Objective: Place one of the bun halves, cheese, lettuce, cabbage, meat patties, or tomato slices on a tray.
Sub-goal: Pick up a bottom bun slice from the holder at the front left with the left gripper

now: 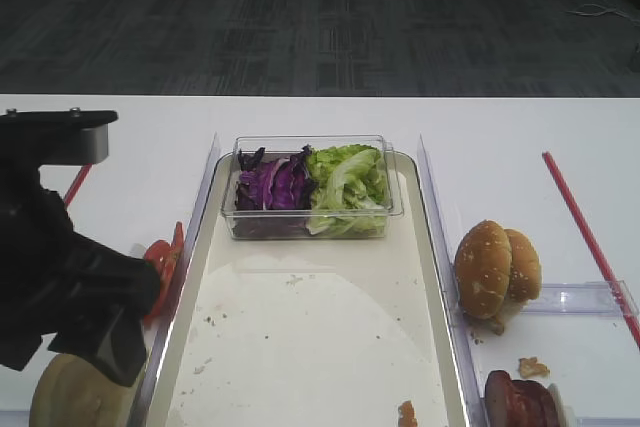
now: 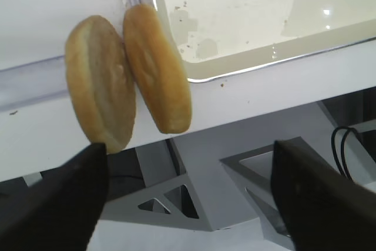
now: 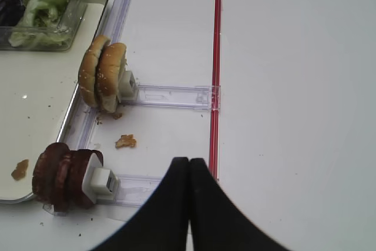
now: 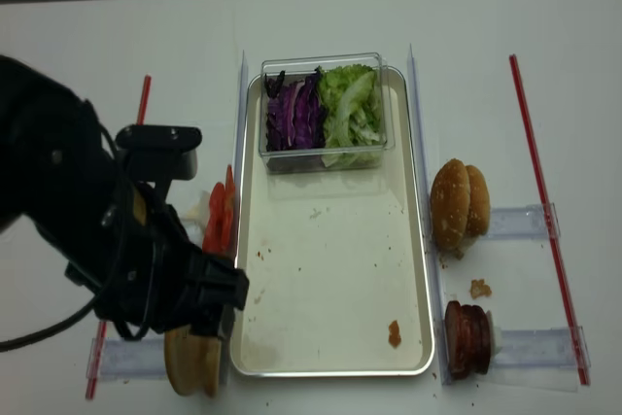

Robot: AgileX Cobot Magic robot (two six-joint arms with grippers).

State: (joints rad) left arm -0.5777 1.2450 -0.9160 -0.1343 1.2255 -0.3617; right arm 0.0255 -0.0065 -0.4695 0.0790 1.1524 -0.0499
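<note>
Step in hand: approach on the bun halves (image 2: 126, 77); nothing lifted yet, by my judgement.

Left gripper (image 2: 188, 189): my jaws stand wide apart and hold nothing; in the left wrist view one dark finger sits at each lower corner with the buns above the gap.

Right gripper (image 3: 188, 171): my fingertips are pressed together with nothing between them, parked over bare table near the meat patties (image 3: 63, 178).

Bun halves, position: two pale halves on edge, touching each other, just outside the near left corner of the tray (image 4: 335, 284), close to the table edge.

Tray: floor bare apart from crumbs; a clear plastic box (image 1: 310, 187) of cabbage (image 1: 272, 185) and lettuce (image 1: 348, 179) sits at its far end.

Tomato slices (image 4: 218, 217): on edge beside the tray's left rim, further along from the buns.

Next move calls for: lowering my left jaws so they straddle one half only, probably the one nearer the tray, then closing gently; the pair touch, so the neighbour may tip or drag.

Uncertain: whether my left fingers touch the buns; I cannot tell.
</note>
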